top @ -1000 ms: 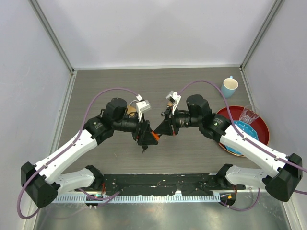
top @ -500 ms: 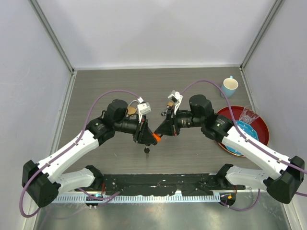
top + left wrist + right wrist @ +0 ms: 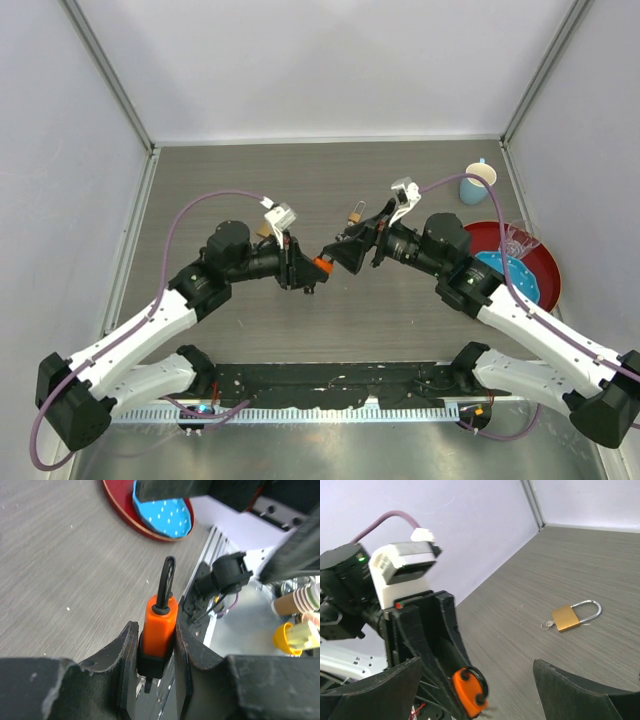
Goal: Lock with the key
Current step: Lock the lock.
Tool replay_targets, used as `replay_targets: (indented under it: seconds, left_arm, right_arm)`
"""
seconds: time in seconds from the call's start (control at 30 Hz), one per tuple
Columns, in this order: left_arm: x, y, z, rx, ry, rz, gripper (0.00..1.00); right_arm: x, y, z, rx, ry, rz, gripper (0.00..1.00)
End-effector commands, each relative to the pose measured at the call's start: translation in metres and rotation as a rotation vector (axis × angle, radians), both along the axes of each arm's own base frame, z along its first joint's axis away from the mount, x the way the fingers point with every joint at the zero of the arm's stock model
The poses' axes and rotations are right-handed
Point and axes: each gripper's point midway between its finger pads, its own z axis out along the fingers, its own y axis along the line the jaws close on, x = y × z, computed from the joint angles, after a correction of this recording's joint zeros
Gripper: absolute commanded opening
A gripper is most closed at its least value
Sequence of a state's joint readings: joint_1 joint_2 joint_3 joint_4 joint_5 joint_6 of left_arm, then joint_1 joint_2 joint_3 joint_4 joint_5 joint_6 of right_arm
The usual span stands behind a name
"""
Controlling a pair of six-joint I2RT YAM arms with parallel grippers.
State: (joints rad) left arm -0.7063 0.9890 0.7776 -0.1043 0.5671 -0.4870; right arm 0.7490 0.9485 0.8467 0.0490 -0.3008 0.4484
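Grey, wood-striped counter [image 3: 250, 180] sits between plain pale walls. Far to the left of the round red plate [image 3: 545, 262], the left hand [image 3: 156, 632] is squeezed tight on an orange padlock [image 3: 161, 620], held up off the counter. The lock has a smooth, blocky orange body and a thin black loop on top. A small dark bit sticks out under it; I cannot tell what it is. The right hand [image 3: 477, 667] faces the lock with its black fingers spread wide apart, holding nothing. A shiny brass padlock [image 3: 572, 616] with a silver loop lies flat on the counter, also left of the plate. On the plate are a blue dish with white dots [image 3: 165, 510] and a clear glass [image 3: 518, 240]. A light blue cup [image 3: 478, 182] stands just behind the plate.
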Motion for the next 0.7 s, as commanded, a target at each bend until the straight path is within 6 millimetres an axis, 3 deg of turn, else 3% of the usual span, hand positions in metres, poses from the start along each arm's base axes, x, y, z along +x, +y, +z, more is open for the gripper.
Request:
replay_targets:
  seconds: [0.0, 0.03, 0.1, 0.37, 0.57, 0.67]
  left_arm:
    - [0.01, 0.0, 0.071, -0.266, -0.157, 0.093, 0.0]
    - [0.01, 0.002, 0.069, -0.283, -0.156, 0.102, 0.0]
    - [0.006, 0.006, 0.086, -0.362, -0.186, 0.11, 0.0]
    - [0.003, 0.005, 0.096, -0.434, -0.19, 0.103, 0.0]
    - [-0.001, 0.001, 0.097, -0.442, -0.175, 0.065, 0.0]
    - [-0.001, 0.001, 0.097, -0.444, -0.175, 0.068, 0.0]
  right_arm:
    - [0.009, -0.006, 0.025, 0.124, -0.048, -0.046, 0.98]
    - [0.008, -0.005, 0.024, 0.133, -0.044, -0.03, 0.98]
    - [0.001, -0.001, 0.029, 0.182, -0.045, 0.035, 0.96]
    - [-0.017, 0.021, 0.039, 0.283, -0.056, 0.234, 0.84]
    - [-0.024, 0.027, 0.045, 0.325, -0.06, 0.3, 0.58]
    - [-0.022, 0.027, 0.045, 0.328, -0.055, 0.29, 0.54]
